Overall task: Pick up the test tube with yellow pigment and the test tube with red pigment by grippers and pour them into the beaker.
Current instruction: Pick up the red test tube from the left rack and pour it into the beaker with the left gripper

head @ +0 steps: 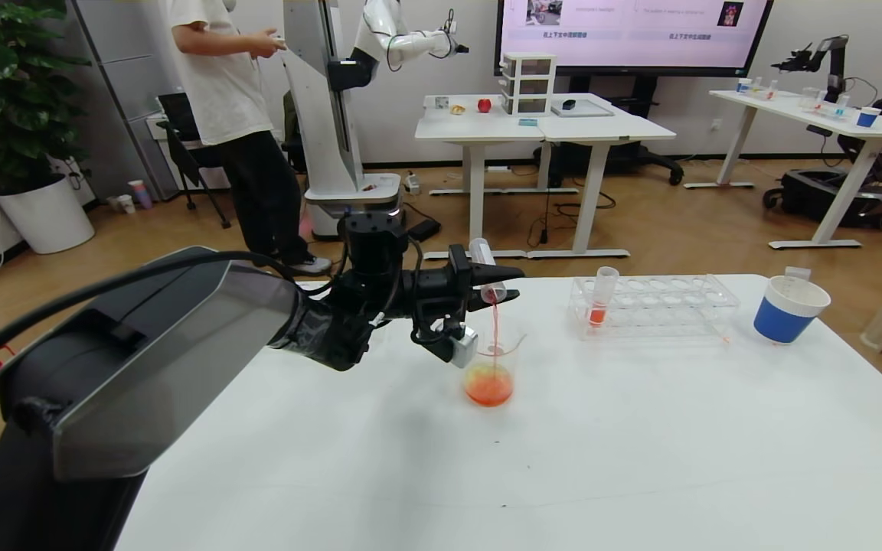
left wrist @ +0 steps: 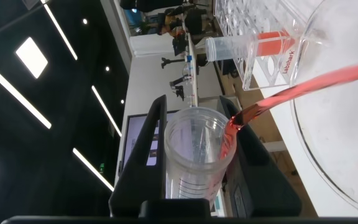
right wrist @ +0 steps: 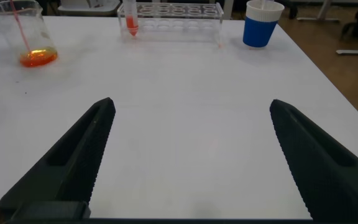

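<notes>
Right now your left end effector is clenched on the red tube, tipped mouth-down, its stream falling into the beaker directly below at six o'clock. Your right end effector hangs released above the surface; the racked tube stands at its eleven o'clock.

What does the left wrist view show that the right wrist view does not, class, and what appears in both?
Only the left wrist view: the left pincer shut on a slim clear plastic test tube, tipped so red liquid streams from its mouth.

Only the right wrist view: the right pincer open above the white table, and a blue-and-white paper cup.

Both: the clear plastic tube rack holding a tube of orange-red liquid, and the clear glass beaker receiving the pour.
</notes>
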Controlling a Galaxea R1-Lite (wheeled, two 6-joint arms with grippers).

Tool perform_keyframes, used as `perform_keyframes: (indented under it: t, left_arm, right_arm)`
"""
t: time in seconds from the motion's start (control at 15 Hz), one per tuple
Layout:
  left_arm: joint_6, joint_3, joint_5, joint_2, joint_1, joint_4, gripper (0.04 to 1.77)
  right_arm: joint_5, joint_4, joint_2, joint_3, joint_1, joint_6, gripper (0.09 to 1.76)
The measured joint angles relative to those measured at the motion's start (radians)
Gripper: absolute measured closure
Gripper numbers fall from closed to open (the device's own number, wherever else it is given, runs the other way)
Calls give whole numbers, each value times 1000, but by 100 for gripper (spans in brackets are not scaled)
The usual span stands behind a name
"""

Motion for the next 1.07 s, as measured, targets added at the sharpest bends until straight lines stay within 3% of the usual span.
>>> perform_keyframes:
  t: [0.2, 0.6, 0.8, 1.0, 1.07]
  left_arm:
    - [47, 0, 0, -4, 1, 36, 126]
    - [24, 0, -4, -12, 7, 37, 126]
    - [-126, -1, -9, -24, 15, 28, 126]
    - [-369, 7, -2, -37, 36, 4, 126]
    - [-480, 16, 24, -39, 45, -64, 126]
  right_arm:
    - [0, 0, 0, 0, 0, 0, 11]
    - [0, 0, 0, 0, 0, 1, 11]
    - [0, 0, 0, 0, 0, 0, 11]
    - [0, 0, 0, 0, 0, 0, 11]
    - [1, 0, 0, 0, 0, 0, 11]
